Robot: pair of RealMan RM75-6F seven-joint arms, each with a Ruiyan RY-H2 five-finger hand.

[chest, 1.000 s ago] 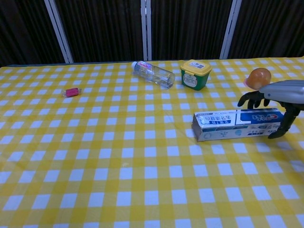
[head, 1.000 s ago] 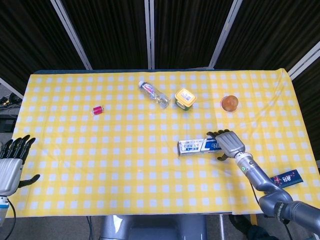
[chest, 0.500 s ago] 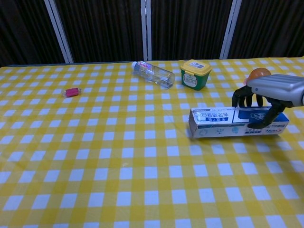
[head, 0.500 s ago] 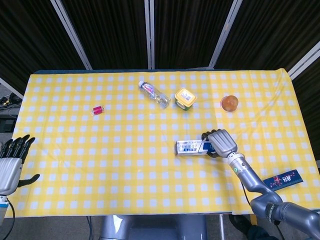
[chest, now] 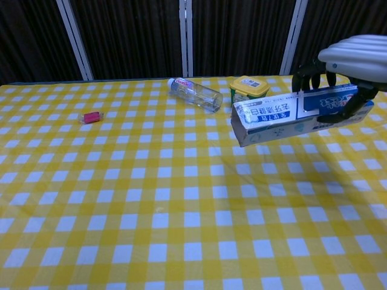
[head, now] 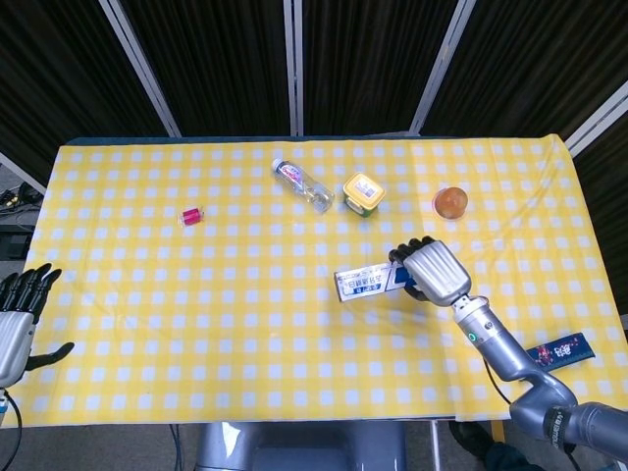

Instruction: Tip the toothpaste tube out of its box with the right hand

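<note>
Idling at lower left of the head view, the left robot hand (head: 18, 319) sits off the tabletop (head: 196, 343) edge w/ fingers apart, holding nothing. Going right: small red item (head: 190, 216) at upper left, clear bottle (head: 303, 185) and yellow-lidded tub (head: 362, 193) at upper centre, orange ball (head: 450, 202) further right. The right robot hand (chest: 338, 66) is clamped on the toothpaste box (chest: 284, 118), lifted clear of the cloth, its left end dipping slightly. Step in hand, I'd judge: box raised, tipping barely begun; tube not visible. Next move calls for steeper tilt, left end down; can't tell if that flap's open. Open room lies below-left of the box; tub and bottle sit near behind it. A dark blue pack (head: 562, 349) lies at the lower-right edge.
</note>
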